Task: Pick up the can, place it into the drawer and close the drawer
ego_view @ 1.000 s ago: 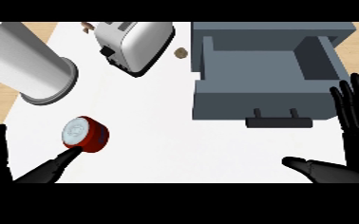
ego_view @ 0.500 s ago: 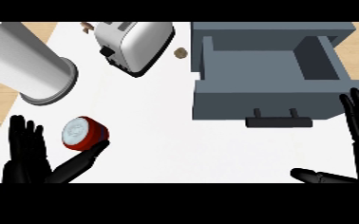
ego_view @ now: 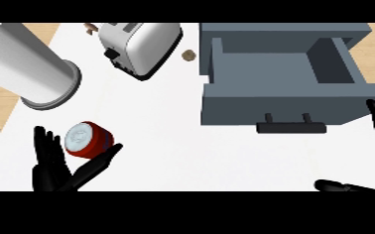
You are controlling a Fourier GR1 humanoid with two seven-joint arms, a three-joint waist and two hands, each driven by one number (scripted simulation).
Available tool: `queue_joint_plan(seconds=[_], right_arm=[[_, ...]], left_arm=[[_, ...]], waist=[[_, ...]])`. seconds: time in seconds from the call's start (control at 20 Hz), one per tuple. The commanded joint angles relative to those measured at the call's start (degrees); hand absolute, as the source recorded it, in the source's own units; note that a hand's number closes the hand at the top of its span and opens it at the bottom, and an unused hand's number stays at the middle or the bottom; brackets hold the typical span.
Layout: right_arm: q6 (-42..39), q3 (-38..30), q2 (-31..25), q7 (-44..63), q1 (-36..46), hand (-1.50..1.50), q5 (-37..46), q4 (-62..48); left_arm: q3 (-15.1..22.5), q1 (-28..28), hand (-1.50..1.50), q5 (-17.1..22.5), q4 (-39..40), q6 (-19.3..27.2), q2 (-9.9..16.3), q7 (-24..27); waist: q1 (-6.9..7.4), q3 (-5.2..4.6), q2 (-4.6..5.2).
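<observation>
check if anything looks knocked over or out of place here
The red can stands upright on the counter, silver end up, beside the open left hand. The toaster sits askew. The drawer stands open.

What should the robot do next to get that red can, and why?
Probably curl the left hand round the red can: its open fingers and thumb already flank the can without gripping it, and the grey drawer stands open to receive it.

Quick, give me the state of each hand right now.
Left hand: open, fingers straight, holding nothing, right beside the red can.
Right hand: only a sliver at the lower right edge; cannot tell.
</observation>
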State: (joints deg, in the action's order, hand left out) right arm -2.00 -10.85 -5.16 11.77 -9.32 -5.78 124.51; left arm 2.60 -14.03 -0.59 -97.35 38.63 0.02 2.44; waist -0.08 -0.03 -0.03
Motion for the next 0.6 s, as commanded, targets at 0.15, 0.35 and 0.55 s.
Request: queue_joint_plan(seconds=[0.15, 0.35, 0.55], right_arm=[[-1.8, -3.8, -1.4, 0.2, 1.2, -1.5, -1.8, -0.8], [-2.8, -1.6, 0.2, -0.9, -0.9, -1.5, 0.4, -0.3], [-2.0, -1.6, 2.1, 0.0, -2.3, -1.5, -0.1, 3.5]], left_arm=[[-2.5, -1.5, -1.5, 5.2, 3.9, -0.7, 0.0, 5.5], [-4.5, -1.5, -1.5, 9.4, 10.2, -3.6, 0.1, 11.1], [-7.0, 3.6, -1.5, 12.5, 21.0, -4.5, 0.0, 18.1]], waist=[[0.11, 0.03, -0.01], [0.11, 0.03, 0.0], [-0.04, 0.02, 0.0]])
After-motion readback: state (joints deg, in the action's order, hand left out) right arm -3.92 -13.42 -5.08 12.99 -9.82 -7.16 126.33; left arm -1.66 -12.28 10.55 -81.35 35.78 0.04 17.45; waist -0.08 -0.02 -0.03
